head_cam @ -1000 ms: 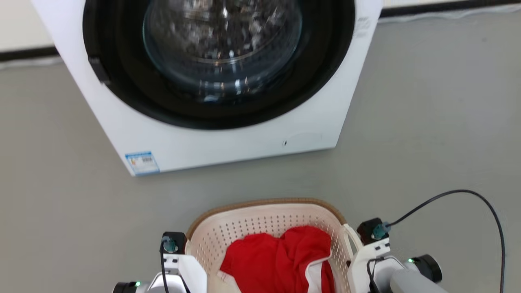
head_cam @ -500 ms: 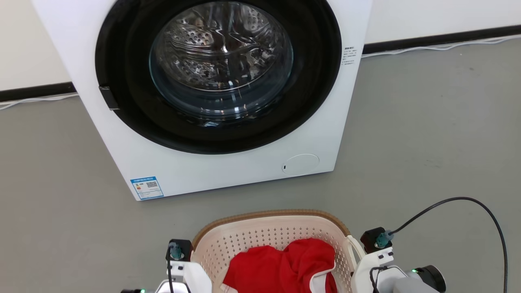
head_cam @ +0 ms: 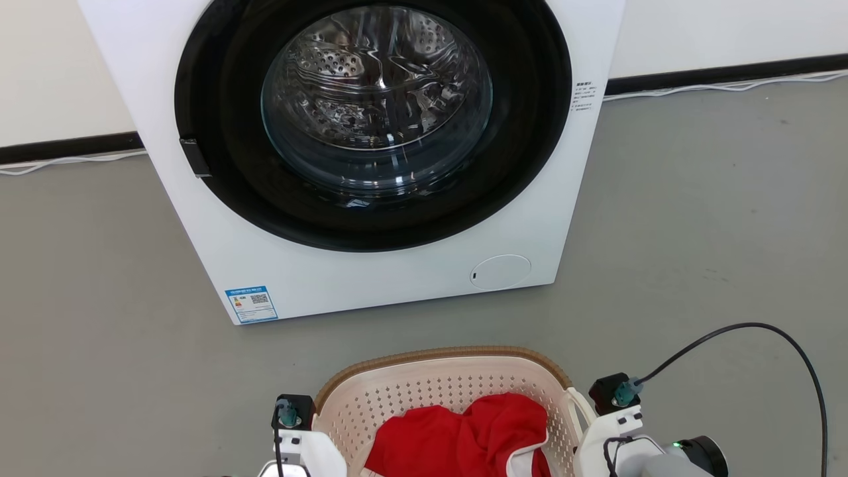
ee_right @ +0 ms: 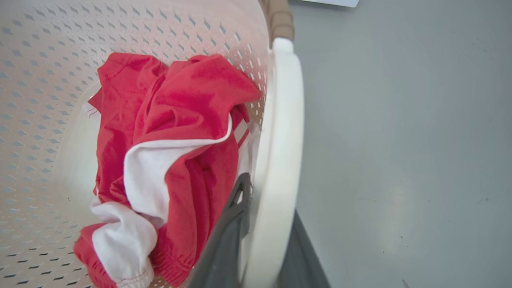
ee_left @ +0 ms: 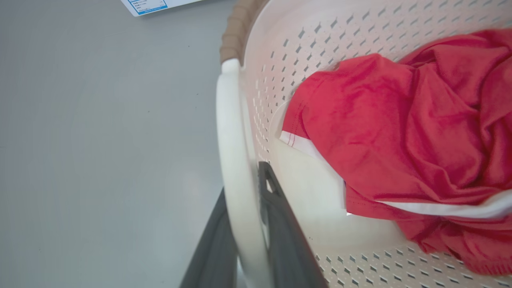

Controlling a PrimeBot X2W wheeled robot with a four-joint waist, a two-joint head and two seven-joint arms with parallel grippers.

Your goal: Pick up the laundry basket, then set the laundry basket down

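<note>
The laundry basket (head_cam: 437,354), cream and perforated with a brown woven rim, sits low in the head view in front of the washing machine. A red garment with white trim (head_cam: 464,430) lies inside it. In the left wrist view my left gripper (ee_left: 242,180) is shut on the basket's white left handle (ee_left: 232,132), one dark finger on each side of it. In the right wrist view my right gripper (ee_right: 270,196) is shut on the white right handle (ee_right: 284,120) in the same way. I cannot tell whether the basket rests on the floor.
A white front-loading washing machine (head_cam: 397,278) with a dark round door stands just beyond the basket. Grey floor (head_cam: 695,232) spreads to both sides. A black cable (head_cam: 748,326) loops from my right wrist. A wall with a dark baseboard (head_cam: 729,69) runs behind.
The whole head picture has shifted, so the camera moved: the washing machine sits lower and sharper in it. Both grippers keep the same hold on the basket's handles.
</note>
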